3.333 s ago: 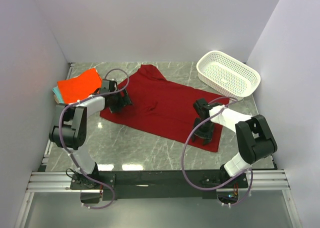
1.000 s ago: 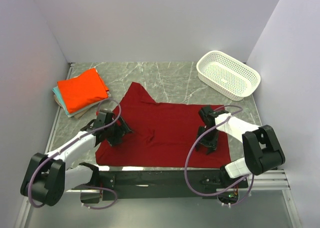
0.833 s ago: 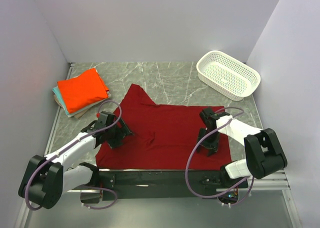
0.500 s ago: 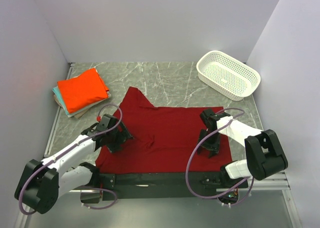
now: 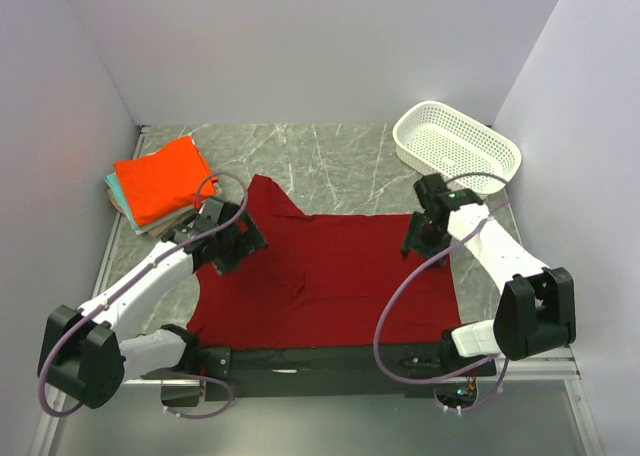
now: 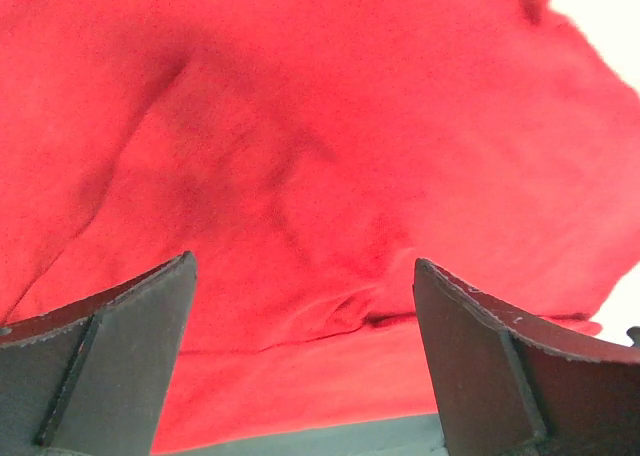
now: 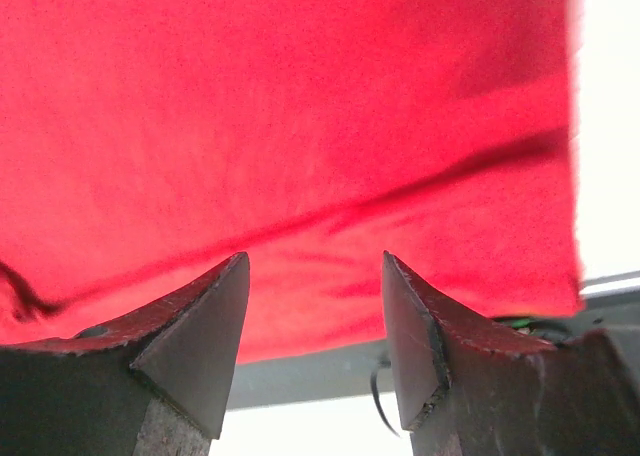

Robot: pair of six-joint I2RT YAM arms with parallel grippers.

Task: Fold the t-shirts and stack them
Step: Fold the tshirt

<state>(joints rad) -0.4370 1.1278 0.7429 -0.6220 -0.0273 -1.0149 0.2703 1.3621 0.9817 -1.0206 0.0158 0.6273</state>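
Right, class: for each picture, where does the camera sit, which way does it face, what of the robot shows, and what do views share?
Top: above and behind the arms, facing down at the table; both arms show, left hand and right hand over the red shirt.
Left wrist: on the left arm, facing down at the shirt; its two fingers show.
Right wrist: on the right arm, facing down at the shirt's edge; its two fingers show.
Shared: all see the red shirt.

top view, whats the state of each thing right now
red t-shirt: lying flat, folded in half lengthwise
orange t-shirt: folded, top of stack
teal t-shirt: folded, under the orange one
basket: upright, empty
left gripper: open, holding nothing
right gripper: open, holding nothing
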